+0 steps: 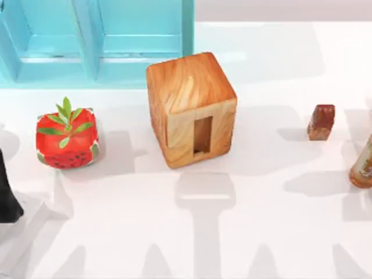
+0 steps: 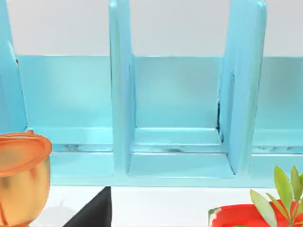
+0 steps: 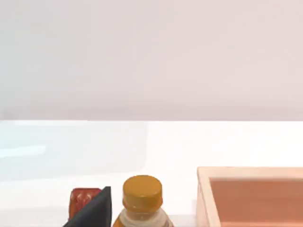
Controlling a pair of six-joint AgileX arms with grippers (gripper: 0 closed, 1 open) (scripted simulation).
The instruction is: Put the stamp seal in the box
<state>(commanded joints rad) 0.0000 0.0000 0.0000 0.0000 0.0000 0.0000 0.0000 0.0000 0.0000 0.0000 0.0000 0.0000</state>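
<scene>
While the stamp seal [image 1: 321, 122] stands upright on the surface's right side, near the orange-brown bottle [image 1: 363, 164] and well apart from the wooden box [image 3: 251, 196], nothing holds it; I cannot tell either gripper's fingers.

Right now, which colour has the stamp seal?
Mottled reddish-brown, like polished stone; the stamp seal shows best in the top view.

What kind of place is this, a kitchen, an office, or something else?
Probably a simulated tabletop test scene, not a real room: a plain white table holds unrelated props, a wooden cube, a strawberry-patterned planter and a turquoise divider rack.
</scene>
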